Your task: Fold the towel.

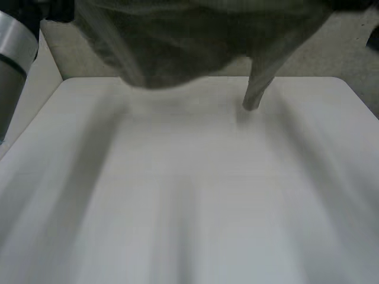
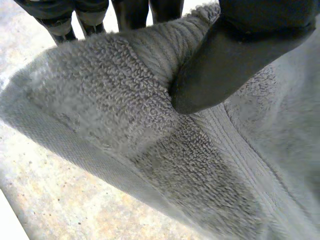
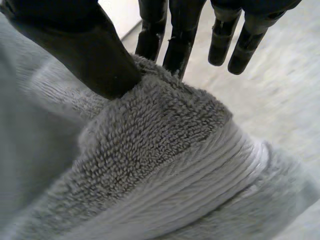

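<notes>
Nearby, the white worktop (image 1: 189, 225) lies bare across the front of the head view. Farther back, above its far edge, the grey towel (image 1: 177, 41) hangs in the air in a loose bunch that spans most of the view's width. On the right side a narrow tail of the cloth drops toward the far part of the worktop. Whether its tip touches the surface I cannot tell. The left arm (image 1: 12, 53), grey at its joint, stands at the view's left edge. Past the worktop, a grey wall (image 1: 355, 59) shows behind the cloth.

In the left wrist view the left robot hand (image 2: 260, 20) is holding the towel. Its thumb presses on the terry face beside a ribbed band, close to a hemmed edge. Its fingers (image 2: 131, 12) stand behind the folded-over cloth, so the towel is pinched between thumb and fingers. The speckled wall shows beyond the hanging edge.

In the right wrist view the right robot hand (image 3: 50, 20) is holding the towel too. Its thumb bears down on the terry at an edge beside a ribbed band, and the cloth is nipped against the nearer fingers (image 3: 180, 35) behind it. The hand's other fingers point straight out, clear of the cloth.
</notes>
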`<state>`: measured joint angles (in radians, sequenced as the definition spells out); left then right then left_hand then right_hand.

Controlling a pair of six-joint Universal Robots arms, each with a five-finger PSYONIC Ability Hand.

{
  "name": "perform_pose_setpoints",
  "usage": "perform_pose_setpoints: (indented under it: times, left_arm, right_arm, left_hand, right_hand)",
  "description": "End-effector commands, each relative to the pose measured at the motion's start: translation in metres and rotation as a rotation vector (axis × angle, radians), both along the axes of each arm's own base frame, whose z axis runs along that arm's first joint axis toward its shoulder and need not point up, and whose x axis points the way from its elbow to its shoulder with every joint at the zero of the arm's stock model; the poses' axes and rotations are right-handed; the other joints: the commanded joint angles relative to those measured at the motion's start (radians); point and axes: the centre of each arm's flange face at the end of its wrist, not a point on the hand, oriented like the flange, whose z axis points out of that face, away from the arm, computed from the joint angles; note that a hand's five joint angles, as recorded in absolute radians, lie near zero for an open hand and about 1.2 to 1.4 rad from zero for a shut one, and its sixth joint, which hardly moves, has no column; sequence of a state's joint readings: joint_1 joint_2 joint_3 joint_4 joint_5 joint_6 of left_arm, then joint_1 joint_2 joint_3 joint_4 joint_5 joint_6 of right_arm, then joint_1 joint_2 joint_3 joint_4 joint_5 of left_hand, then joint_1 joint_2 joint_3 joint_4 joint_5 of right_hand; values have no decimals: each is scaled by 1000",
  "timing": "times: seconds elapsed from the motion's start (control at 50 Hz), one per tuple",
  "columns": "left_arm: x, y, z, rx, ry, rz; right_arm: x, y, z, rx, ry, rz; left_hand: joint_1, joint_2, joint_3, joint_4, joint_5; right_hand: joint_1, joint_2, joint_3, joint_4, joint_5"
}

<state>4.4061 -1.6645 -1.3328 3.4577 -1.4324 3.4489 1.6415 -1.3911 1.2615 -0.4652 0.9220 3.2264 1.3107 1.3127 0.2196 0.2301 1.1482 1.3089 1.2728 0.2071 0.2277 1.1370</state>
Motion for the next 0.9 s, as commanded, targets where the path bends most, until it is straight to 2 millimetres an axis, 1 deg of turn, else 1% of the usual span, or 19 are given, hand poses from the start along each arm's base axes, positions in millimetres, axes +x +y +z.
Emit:
perform_pose_setpoints:
  times: [0.02,0.04,0.06,0.08,0.1,0.12,0.14,0.16,0.18,0.2,0.22,0.24,0.28,0.32,0.36,0.4,0.46,0.68,0.9]
  left_arm:
    - [14,2,-63,170,-80,2]
    - [17,5,-85,231,-102,-2]
    - [17,11,-108,291,-131,-15]
    - [17,12,-108,292,-131,-15]
    - [18,16,-131,347,-167,-24]
    - [18,20,-158,407,-217,-30]
    - [18,20,-158,407,-217,-30]
    - [18,22,-184,464,-270,-31]
    - [20,26,-208,519,-323,-31]
    - [20,26,-208,519,-323,-31]
    - [21,30,-228,567,-370,-30]
    - [21,30,-228,568,-371,-30]
    - [23,35,-258,645,-435,-34]
    - [25,36,-267,672,-456,-29]
    - [25,36,-271,682,-464,-31]
    - [25,36,-271,686,-464,-28]
    - [26,34,-270,684,-462,-23]
    - [31,31,-266,678,-455,25]
    - [33,33,-257,654,-448,33]
  right_arm:
    - [1,25,-96,199,187,108]
    - [1,25,-96,199,187,109]
    - [-1,30,-114,233,216,109]
    - [-3,35,-132,262,245,109]
    - [-3,35,-132,262,245,109]
    - [-3,41,-148,287,273,113]
    - [-2,47,-166,320,302,121]
    - [-2,47,-167,320,302,121]
    - [-2,52,-183,350,329,123]
    - [-2,52,-183,351,330,123]
    - [-3,58,-197,380,359,125]
    - [-2,63,-209,411,388,128]
    - [-2,68,-218,440,420,125]
    - [-3,72,-225,471,449,128]
    - [-3,77,-229,502,480,131]
    - [-3,85,-232,547,526,143]
    - [-3,90,-237,584,553,154]
    - [-13,79,-236,630,578,13]
    - [-23,71,-223,648,576,-37]
  left_hand:
    - [86,84,-45,-56,74]
    - [86,84,-45,-56,74]
    - [86,84,-45,-56,74]
    - [86,84,-45,-56,74]
    - [86,84,-45,-56,74]
    - [86,84,-45,-56,74]
    - [86,84,-45,-56,74]
    - [86,84,-45,-56,74]
    - [86,84,-45,-56,74]
    - [86,84,-45,-56,74]
    - [86,84,-45,-56,74]
    - [86,84,-45,-56,74]
    - [86,84,-45,-56,74]
    - [86,84,-45,-56,74]
    - [86,84,-45,-56,74]
    - [74,72,-45,-56,62]
    - [-29,-31,-45,-56,-41]
    - [-84,-86,-45,-56,-96]
    - [-140,-142,-45,-56,-152]
  right_hand:
    - [87,123,-33,-53,85]
    - [87,123,-33,-53,85]
    - [87,123,-33,-53,85]
    - [87,123,-33,-53,85]
    - [87,123,-33,-53,85]
    - [87,123,-33,-53,85]
    - [87,123,-33,-53,85]
    - [87,123,-33,-53,85]
    - [87,123,-33,-53,85]
    - [87,123,-33,-53,85]
    - [87,123,-33,-53,85]
    - [87,123,-33,-53,85]
    - [87,123,-33,-53,85]
    - [87,123,-33,-53,85]
    - [87,123,-33,-53,85]
    - [-253,-216,-33,-53,-255]
    - [-478,-441,-33,-53,-480]
    - [-821,-785,-33,-53,-824]
    - [-760,-724,-33,-53,-763]
